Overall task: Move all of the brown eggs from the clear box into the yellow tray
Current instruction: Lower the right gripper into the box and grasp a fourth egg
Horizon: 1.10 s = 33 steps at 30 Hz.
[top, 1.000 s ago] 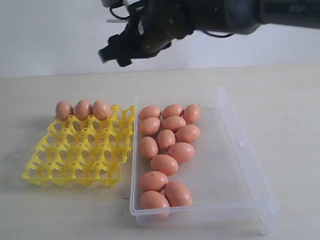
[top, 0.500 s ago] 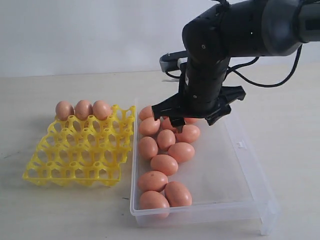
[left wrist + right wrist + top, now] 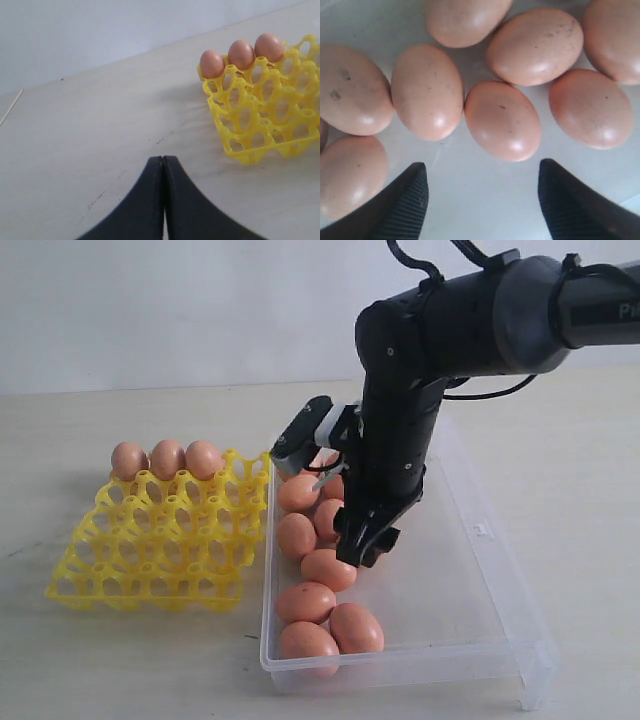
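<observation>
R pincer (image 3: pixel 482 172) hangs low inside the clear box (image 3: pixel 470 580), jaws wide, nothing between them. Target egg (image 3: pixel 502 120) lies just ahead of the open gap, approx. centred between the two fingertips (image 3: pixel 405 200) and touching neither. Its long axis runs oblique to the line joining the tips, so a straight advance and close would probably bite across the slant; a small wrist roll first looks safer. Neighbour eggs (image 3: pixel 426 90) sit touching or nearly touching on both flanks of the target, leaving little room for the tips. The other brown eggs (image 3: pixel 305 602) cluster along the box wall adjacent to the yellow tray (image 3: pixel 150 540). Three eggs (image 3: pixel 166 458) occupy the tray's far-edge row; all other cups are vacant. L pincer (image 3: pixel 163 162) is fully closed and empty, over bare counter (image 3: pixel 75 125) off a tray corner, so the R arm is the nearer one. Box and tray stand side by side on the counter, edges nearly touching.
</observation>
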### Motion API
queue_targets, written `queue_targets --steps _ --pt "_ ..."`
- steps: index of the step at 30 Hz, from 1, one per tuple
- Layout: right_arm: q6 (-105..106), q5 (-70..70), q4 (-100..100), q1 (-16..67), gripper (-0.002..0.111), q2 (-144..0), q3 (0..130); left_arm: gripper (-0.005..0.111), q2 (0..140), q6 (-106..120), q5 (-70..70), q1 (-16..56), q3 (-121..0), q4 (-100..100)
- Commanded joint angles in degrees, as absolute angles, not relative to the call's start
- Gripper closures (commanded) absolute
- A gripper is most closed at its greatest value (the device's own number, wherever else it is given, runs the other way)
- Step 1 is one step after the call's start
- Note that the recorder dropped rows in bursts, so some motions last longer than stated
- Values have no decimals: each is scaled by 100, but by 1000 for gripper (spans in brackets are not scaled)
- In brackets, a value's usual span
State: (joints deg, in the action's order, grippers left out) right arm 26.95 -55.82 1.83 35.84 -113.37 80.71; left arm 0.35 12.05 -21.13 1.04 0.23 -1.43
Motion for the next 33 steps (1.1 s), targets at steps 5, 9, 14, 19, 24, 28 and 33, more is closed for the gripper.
queue_targets --steps 5,9,14,19,24,28,33 --pt "3210 -5216 376 3567 48 -11619 8066 107 0 1174 -2068 125 0 -143" --pt "3264 -5020 376 3567 48 -11734 8066 107 0 1174 -2068 125 0 -143" --pt "3379 -4905 399 3567 48 -11906 8103 107 0 1174 -2068 125 0 -143" --pt "3541 -4770 399 3567 48 -12078 8103 107 0 1174 -2068 125 0 -143" --pt "3575 -4660 399 3567 66 -12134 8103 107 0 1174 -2068 125 0 -143" --pt "3482 -4687 399 3567 108 -12111 8103 107 0 1174 -2068 125 0 -143" --pt "2626 -4483 1071 3567 108 -11549 7593 107 0 1174 -2068 125 0 -143"
